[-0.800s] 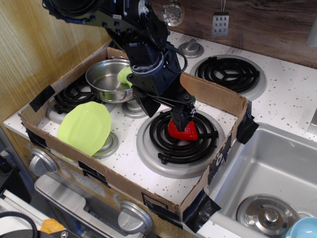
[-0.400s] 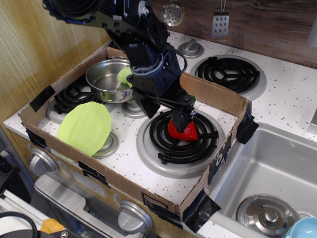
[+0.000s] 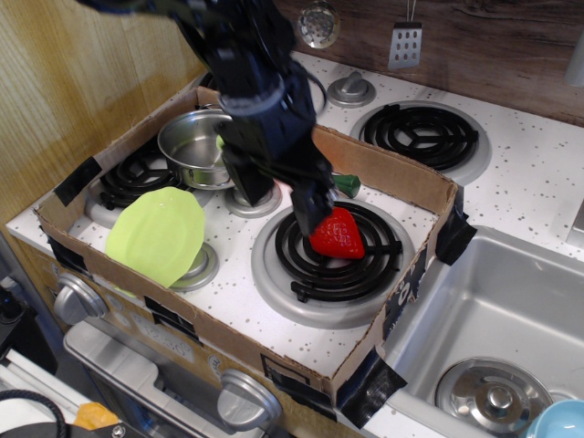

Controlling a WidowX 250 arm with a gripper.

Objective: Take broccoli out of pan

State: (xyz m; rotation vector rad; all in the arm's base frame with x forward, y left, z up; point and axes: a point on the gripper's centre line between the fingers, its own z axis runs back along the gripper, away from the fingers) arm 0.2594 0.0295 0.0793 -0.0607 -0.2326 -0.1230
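Hovering by the strawberry (image 3: 337, 234), the gripper (image 3: 310, 208) is blurred but open. Broccoli is mostly hidden behind the arm at the pan (image 3: 193, 146); a reach there is needed next.

Dark wood backsplash (image 3: 493, 36), light wood side panel (image 3: 82, 82), speckled white countertop (image 3: 547, 173).

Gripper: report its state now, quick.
Gripper: motion-blurred just above the red strawberry; the jaws are open, and nothing is visibly held.
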